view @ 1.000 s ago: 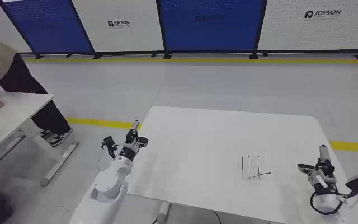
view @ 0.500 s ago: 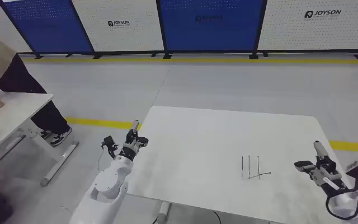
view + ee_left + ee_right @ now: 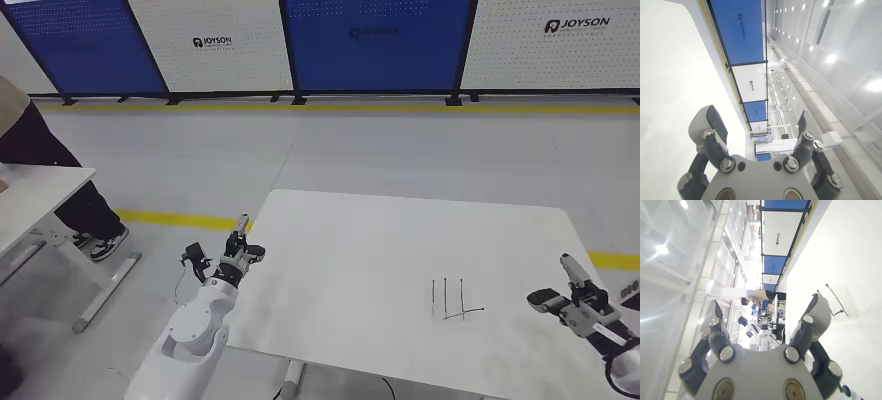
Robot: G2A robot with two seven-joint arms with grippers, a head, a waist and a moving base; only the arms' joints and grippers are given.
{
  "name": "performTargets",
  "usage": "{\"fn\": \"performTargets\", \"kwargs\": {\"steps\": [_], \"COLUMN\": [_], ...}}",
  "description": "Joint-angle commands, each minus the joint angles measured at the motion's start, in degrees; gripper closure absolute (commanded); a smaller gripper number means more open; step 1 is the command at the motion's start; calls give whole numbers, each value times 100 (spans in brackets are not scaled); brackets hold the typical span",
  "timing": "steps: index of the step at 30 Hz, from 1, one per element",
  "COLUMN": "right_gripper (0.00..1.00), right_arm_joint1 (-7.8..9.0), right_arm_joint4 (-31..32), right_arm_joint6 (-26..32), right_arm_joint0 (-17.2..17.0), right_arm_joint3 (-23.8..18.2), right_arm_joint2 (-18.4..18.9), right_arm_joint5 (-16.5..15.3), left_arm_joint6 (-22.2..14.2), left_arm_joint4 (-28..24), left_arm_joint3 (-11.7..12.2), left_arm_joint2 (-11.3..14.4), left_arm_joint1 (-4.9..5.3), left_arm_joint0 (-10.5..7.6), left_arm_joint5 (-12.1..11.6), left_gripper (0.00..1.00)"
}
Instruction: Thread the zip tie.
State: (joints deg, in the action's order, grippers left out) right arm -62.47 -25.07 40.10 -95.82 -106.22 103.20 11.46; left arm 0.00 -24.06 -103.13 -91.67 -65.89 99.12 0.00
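While the zip ties (image 3: 461, 297) lie untouched on the table (image 3: 350, 260), the right gripper (image 3: 558, 283) near them and the left gripper (image 3: 243, 233) at the opposite edge both gape empty, seemingly ready to pick one up.

left end effector (image 3: 758, 114) spread wide, empty, right end effector (image 3: 765, 300) spread wide, empty

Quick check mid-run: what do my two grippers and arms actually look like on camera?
Both the left gripper and the right gripper have a silver-grey base plate with round screws, black linkages and two grey fingers lined with black ribbed pads. The left arm is cased in white, with a thin black cable looping near its wrist.
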Motion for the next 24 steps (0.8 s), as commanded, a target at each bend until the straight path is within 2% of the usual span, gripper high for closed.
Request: {"fn": "performTargets", "kwargs": {"steps": [1,3,5,9,12,16,24], "right_gripper": [0,0,0,0,0,0,0], "right_arm_joint1": [87,161,215,336,395,474,474], "right_arm_joint4": [95,601,604,1130,1387,2312,2312], "right_arm_joint6": [1162,1508,2195,3411,3939,3739,3739], "right_arm_joint0": [367,626,933,1475,1871,2177,2177], "right_arm_joint3": [188,300,596,1124,1583,2031,2031], "right_arm_joint2": [106,66,-90,-462,-722,-1189,-1189], "right_arm_joint5": [319,493,546,391,273,124,124], "left_arm_joint6": [0,0,0,0,0,0,0], "left_arm_joint4": [0,0,0,0,0,0,0], "left_arm_joint3": [0,0,0,0,0,0,0], "left_arm_joint2": [0,0,0,0,0,0,0], "left_arm_joint1": [0,0,0,0,0,0,0], "left_arm_joint0": [0,0,0,0,0,0,0], "left_arm_joint5": [0,0,0,0,0,0,0], "left_gripper": [0,0,0,0,0,0,0]}}
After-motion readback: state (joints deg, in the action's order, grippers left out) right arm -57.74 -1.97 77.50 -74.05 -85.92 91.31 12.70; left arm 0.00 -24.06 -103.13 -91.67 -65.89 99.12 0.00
